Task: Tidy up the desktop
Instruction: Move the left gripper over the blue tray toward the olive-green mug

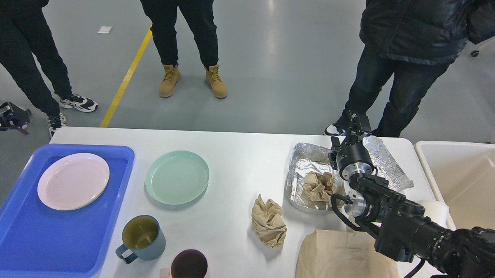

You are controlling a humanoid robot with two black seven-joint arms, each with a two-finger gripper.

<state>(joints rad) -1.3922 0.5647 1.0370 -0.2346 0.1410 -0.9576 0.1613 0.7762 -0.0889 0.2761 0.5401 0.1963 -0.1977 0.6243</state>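
Two arms show, well apart: the right gripper (352, 125) sits at the desktop's (238, 171) far edge near its right end, above the foil tray (302, 165), seen end-on and dark — whether its fingers are parted or closed I cannot tell; the left gripper (9, 116) hangs off the desktop's left end, beyond its far left corner, small and dark, and its state cannot be told either. The white desktop fills the lower part of the view, with the floor beyond its far edge. On its left end lies a blue tray (62, 247) bearing a pink plate (73, 181). Just right of the tray, on bare desktop, sits a green plate (177, 177). Near the front edge stand a grey-blue mug (141, 238) and a pink mug (188, 268) — the pink one cut off by the frame. A crumpled brown paper (268, 222) lies mid-desktop, just left of the foil tray, and a second paper wad (318, 186) rests inside the foil tray. A flat paper bag (338, 261) lies at the front edge under the right arm. A cream bin (468, 183) stands beside the desktop's right end
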